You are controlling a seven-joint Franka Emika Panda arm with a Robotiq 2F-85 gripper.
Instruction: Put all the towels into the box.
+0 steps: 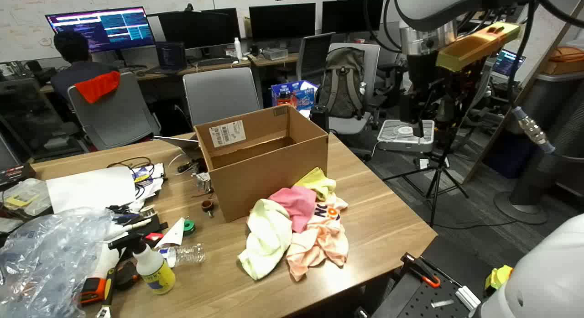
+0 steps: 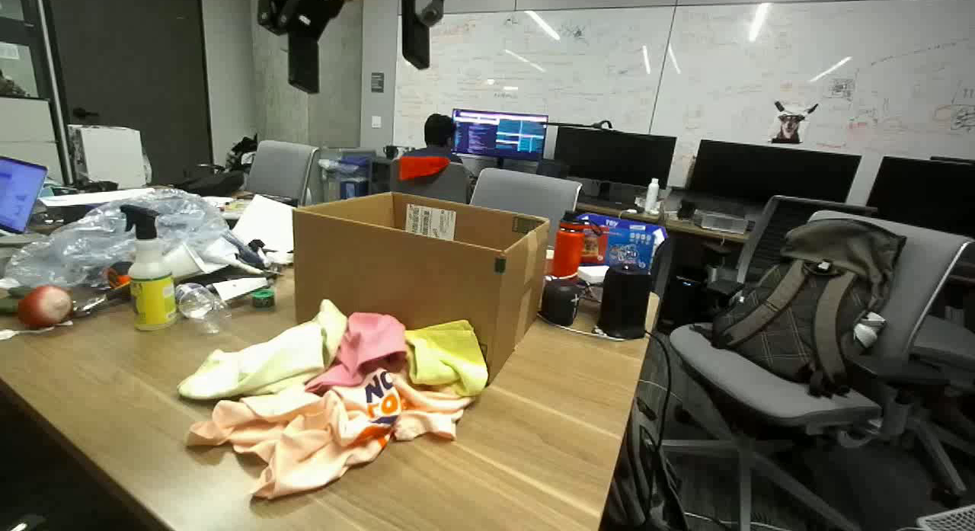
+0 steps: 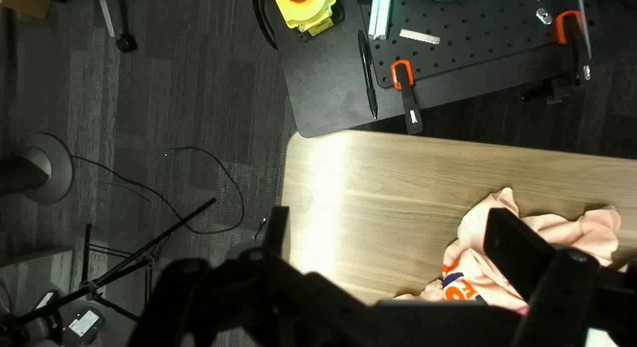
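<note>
Gripper [image 2: 360, 72] is up in the air, well above the tabletop [image 3: 388, 187], fingers [image 2: 303, 65] wide apart. In the wrist view one finger overlaps the tabletop edge near the corner by the bench [image 3: 323, 83], the other the peach towel [image 1: 320, 241]. That one lies nearest the bench-side edge. Bunched with it: pink towel [image 1: 296, 206] in the middle, cream towel [image 1: 267, 236] on the side away from that corner, yellow towel [image 1: 320, 186] just beside a corner of the box [image 1: 269, 174]. Box is open-topped, label [image 1: 227, 133] on an inside wall. Spray bottle [image 1: 156, 272] and plastic bag [image 1: 50, 254]: same tabletop, well off from the bench corner.
</note>
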